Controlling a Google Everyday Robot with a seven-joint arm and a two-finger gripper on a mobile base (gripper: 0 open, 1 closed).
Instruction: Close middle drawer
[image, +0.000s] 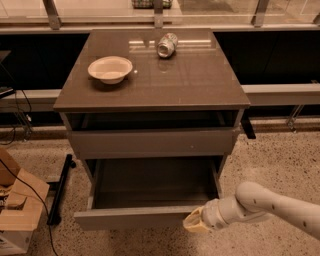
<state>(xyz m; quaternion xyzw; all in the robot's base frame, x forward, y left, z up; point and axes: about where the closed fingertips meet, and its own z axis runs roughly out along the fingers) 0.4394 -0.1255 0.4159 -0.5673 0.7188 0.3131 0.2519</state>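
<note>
Tool (194, 223) sits at right front of middle drawer (130, 218).

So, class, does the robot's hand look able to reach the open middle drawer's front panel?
Probably yes. The hand sits at the right end of the front panel of the middle drawer, with nothing visible between them.

We see the middle drawer (150, 186), grey, shallow and handle-less, standing wide open at six o'clock. The gripper (196, 223) is at its front panel's right end, toward five o'clock.
</note>
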